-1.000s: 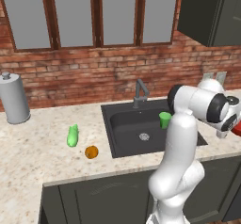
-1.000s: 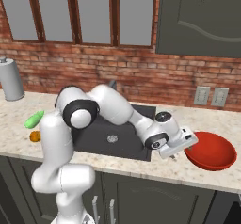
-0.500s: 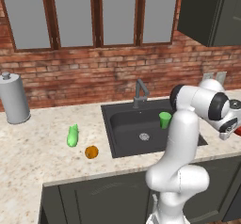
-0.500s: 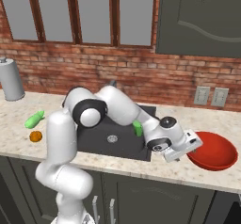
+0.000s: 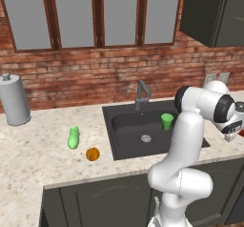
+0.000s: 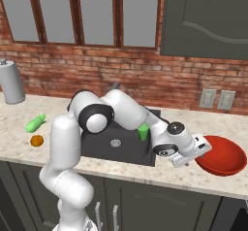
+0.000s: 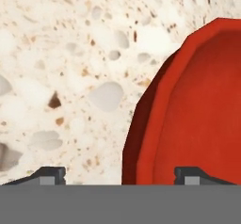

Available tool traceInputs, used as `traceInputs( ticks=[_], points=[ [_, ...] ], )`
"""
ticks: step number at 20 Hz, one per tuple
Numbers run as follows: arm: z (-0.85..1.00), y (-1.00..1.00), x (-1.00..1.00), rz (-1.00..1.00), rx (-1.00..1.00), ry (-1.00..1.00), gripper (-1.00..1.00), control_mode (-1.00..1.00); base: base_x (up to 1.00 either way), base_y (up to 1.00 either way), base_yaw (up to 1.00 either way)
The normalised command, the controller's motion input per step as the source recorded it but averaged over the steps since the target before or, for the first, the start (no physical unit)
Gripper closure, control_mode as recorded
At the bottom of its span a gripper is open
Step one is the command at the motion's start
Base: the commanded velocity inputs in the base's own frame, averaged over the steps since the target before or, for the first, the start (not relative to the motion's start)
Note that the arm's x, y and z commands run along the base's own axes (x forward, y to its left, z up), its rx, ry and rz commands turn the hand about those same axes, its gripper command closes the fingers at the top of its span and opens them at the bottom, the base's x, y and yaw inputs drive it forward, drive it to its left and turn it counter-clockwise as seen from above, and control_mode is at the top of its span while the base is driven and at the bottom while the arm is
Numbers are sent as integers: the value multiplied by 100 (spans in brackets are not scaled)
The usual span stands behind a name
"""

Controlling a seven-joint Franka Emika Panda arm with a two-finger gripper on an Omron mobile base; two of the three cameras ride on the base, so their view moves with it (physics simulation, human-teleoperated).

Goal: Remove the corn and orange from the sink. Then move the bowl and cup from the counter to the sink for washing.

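The red bowl (image 6: 221,156) sits on the counter right of the sink (image 6: 127,146). My gripper (image 6: 195,152) is low at the bowl's left rim. In the hand view the gripper (image 7: 122,173) is open, its fingertips (image 7: 52,174) wide apart, with the rim of the bowl (image 7: 197,100) between them and touching neither. The green cup (image 5: 167,121) stands upright inside the sink (image 5: 125,142), seen also as the cup (image 6: 143,132) behind my forearm. The corn (image 5: 73,138) and the orange (image 5: 92,154) lie on the counter left of the sink.
A dark faucet (image 5: 141,93) rises behind the basin. A grey canister (image 5: 14,99) stands at the far left against the brick wall. Two wall outlets (image 6: 217,99) sit above the bowl. The counter's front edge runs close below the bowl.
My hand has edged to the right, closer to the bowl's rim. The cup, corn and orange have not moved.
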Motion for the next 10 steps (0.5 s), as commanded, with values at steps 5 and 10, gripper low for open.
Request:
traceInputs(
  ticks=[5, 10],
  points=[
    [4, 0, 3, 0, 0, 0, 100, -100, 0, 0, 0],
    [9, 0, 0, 1, 0, 0, 100, -100, 0, 0, 0]
  ],
)
